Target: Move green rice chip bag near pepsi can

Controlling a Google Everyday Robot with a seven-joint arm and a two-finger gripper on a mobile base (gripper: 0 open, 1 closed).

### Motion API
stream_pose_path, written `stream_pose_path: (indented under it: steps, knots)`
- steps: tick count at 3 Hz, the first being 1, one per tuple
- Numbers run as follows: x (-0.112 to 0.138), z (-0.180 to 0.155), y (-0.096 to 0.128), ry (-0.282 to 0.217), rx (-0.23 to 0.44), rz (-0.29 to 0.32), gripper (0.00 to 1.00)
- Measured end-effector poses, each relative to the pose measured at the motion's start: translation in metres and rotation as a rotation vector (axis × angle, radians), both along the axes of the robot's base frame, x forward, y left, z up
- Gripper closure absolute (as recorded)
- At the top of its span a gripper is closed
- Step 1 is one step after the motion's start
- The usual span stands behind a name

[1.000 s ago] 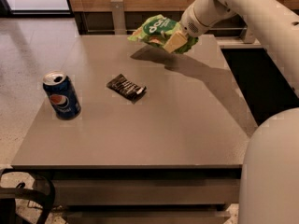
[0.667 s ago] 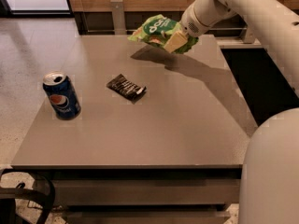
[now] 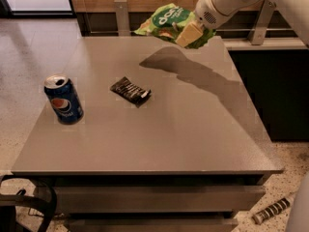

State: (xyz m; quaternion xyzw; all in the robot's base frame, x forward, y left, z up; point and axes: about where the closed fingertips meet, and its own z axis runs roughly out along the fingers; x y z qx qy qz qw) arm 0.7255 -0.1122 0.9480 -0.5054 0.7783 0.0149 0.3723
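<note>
green rice chip bag (image 3: 169, 18) higher; end effector (image 3: 191, 33) gripping it above table (image 3: 193, 134)

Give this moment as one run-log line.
gripper: above table far edge, jaws shut on green rice chip bag | pepsi can: upright, front left

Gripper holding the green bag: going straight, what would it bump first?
The gripper, high over the table, grips the green rice chip bag and points down-left; probably the bare tabletop first, depth unclear.
</note>
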Motion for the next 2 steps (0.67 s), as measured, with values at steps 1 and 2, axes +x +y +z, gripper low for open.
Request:
stream_pose_path:
  steps: [1, 2]
  knots:
    - [-0.039, 0.017, 0.007, -0.003, 0.019, 0.006, 1.0]
    - [-0.106, 0.021, 0.029, 0.0, 0.072, 0.042, 1.0]
